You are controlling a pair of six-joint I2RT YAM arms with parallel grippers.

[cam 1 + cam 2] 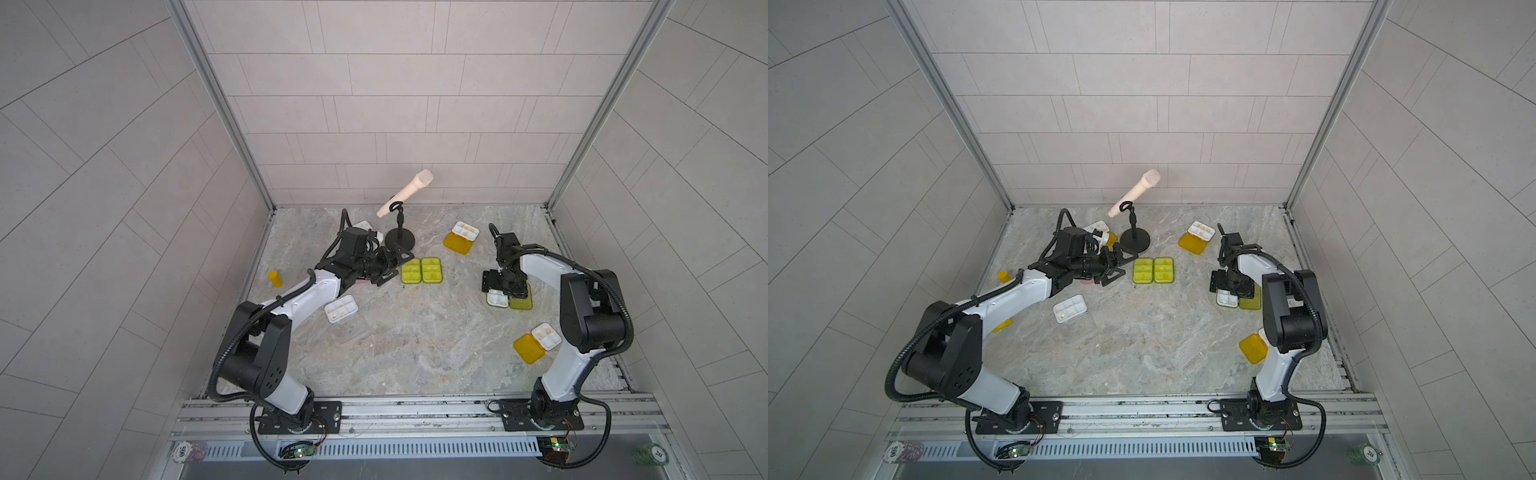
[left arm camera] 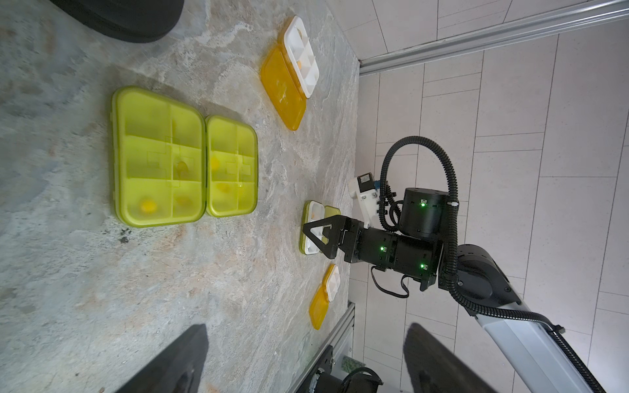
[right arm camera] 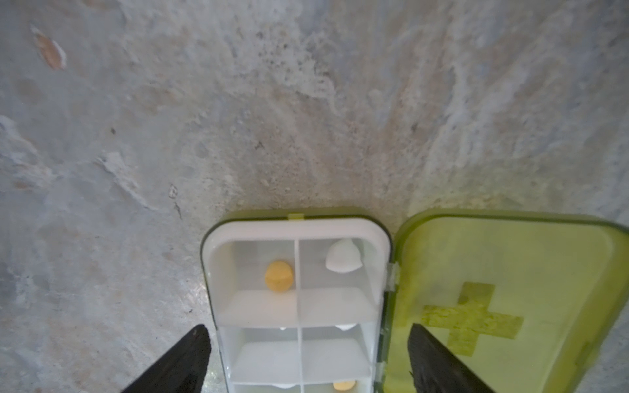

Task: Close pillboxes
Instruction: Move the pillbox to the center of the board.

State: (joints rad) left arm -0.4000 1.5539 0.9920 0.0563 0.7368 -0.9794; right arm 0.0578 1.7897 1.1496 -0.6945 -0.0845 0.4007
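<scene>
1. The right gripper point(image 3: 306, 328) hangs low over the open green pillbox point(image 3: 292, 228), on the right side of the table point(image 1: 415, 353).
2. Its jaws stand apart and hold nothing. One finger point(image 3: 183, 360) sits just beside the outer edge of the pillbox's white tray, and the other is over the flipped-back lid point(image 3: 510, 272).
3. The left gripper point(image 1: 394, 266) is spread wide and empty. Two closed green pillboxes point(image 1: 411, 271) lie side by side just ahead of it.
</scene>
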